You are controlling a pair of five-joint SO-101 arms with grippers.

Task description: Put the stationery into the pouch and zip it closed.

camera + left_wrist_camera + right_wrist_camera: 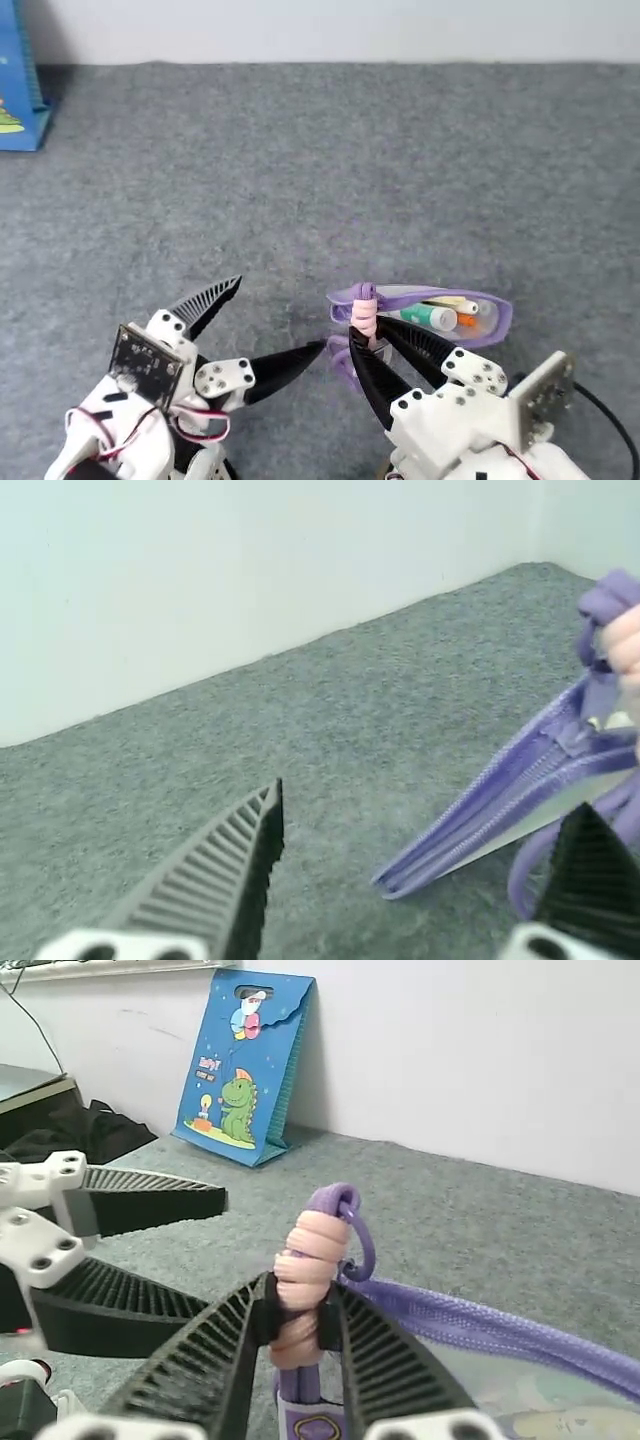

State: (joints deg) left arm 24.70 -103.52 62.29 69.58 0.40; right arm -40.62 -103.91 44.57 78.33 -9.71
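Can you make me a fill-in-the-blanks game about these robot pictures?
1. The pouch is coloured ____.
2. The right end effector is shut on the pink zipper charm, while the left end effector is ____.
3. The stationery lies ____ the pouch.
4. The blue gift bag leans against the ____.
Missing words: purple; open; inside; wall.

Desk-corner lab or office setup, likely: grey felt mat (300, 170) against plain white wall (330, 30), blue dinosaur gift bag (16, 90) at 10 o'clock, black fabric (110, 968), cable (28, 1010) nearby.
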